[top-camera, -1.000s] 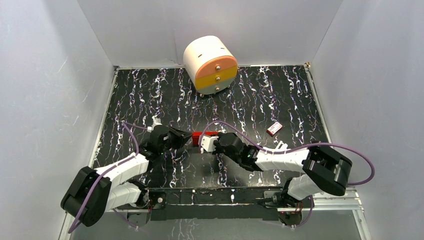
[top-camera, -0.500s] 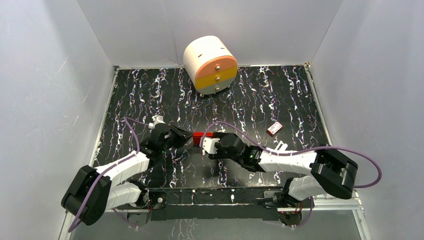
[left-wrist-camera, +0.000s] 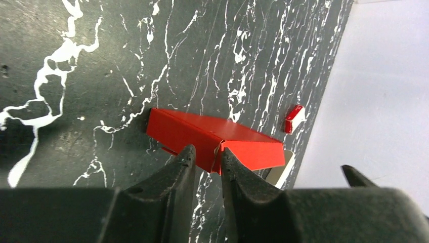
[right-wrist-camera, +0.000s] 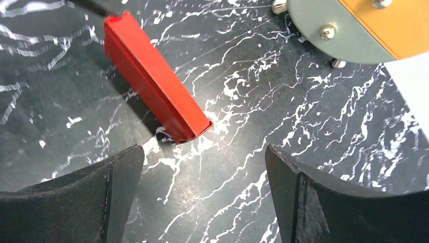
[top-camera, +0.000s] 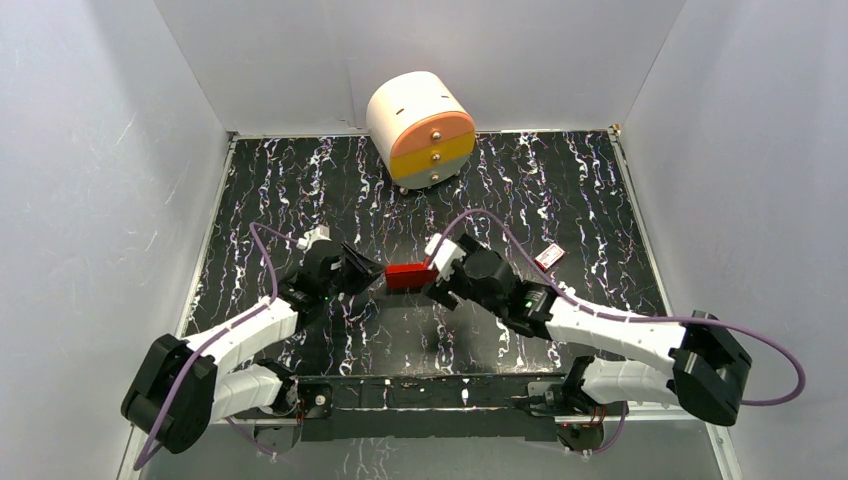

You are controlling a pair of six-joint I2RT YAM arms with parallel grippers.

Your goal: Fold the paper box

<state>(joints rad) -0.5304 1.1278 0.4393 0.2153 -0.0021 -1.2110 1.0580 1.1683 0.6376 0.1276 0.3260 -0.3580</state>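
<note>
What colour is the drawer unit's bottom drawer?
Grey-green bottom drawer, clearest in right wrist view.

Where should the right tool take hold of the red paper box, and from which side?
Probably by the short end nearest it, jaws closing across the two long sides. The paper box is held above the table in the left tool, long and narrow, that end pointing toward the open right tool, so a straight approach from the right arm's side should fit its width between the jaws.
</note>
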